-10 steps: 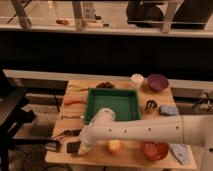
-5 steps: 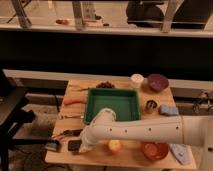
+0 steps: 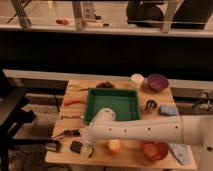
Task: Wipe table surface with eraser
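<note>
A green tray [image 3: 120,103] (smooth, rectangular) sits mid-table. A round peach-coloured fruit [image 3: 115,146] and a glossy red bowl [image 3: 154,150] lie along the front edge. The flat black eraser [image 3: 76,146] lies near the front-left corner of the tan wooden table surface [image 3: 127,159], right under the gripper [image 3: 88,151]. Whether the gripper is open or closed cannot be told.

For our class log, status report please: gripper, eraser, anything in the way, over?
The gripper low at near edge of table surface, above eraser. The eraser lies flat. In the way: peach-coloured fruit, close on gripper's right side.
</note>
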